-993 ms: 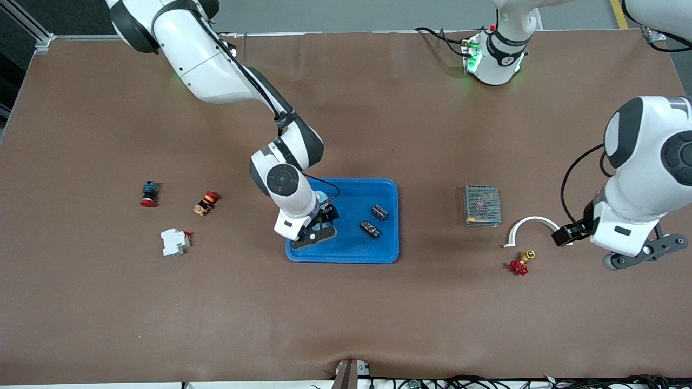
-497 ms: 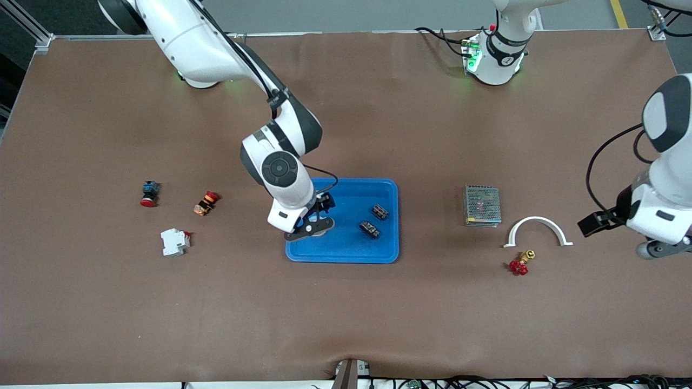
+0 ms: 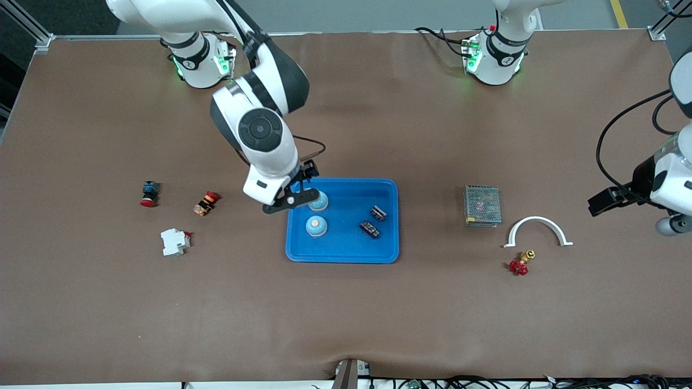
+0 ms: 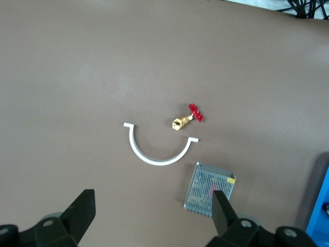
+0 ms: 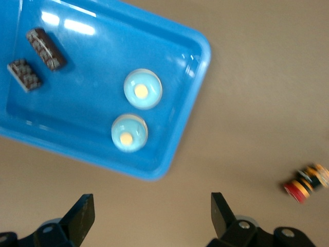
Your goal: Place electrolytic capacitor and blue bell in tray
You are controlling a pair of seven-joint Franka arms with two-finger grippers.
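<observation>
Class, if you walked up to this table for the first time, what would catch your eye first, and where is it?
The bright-blue tray at the middle of the table stands out, holding two pale blue bells and two dark capacitors. The right gripper hangs with open jaws over the tray's corner toward the right arm's end. Toward the left arm's end lie a metal mesh box, a white arch and a red-handled brass valve.
</observation>
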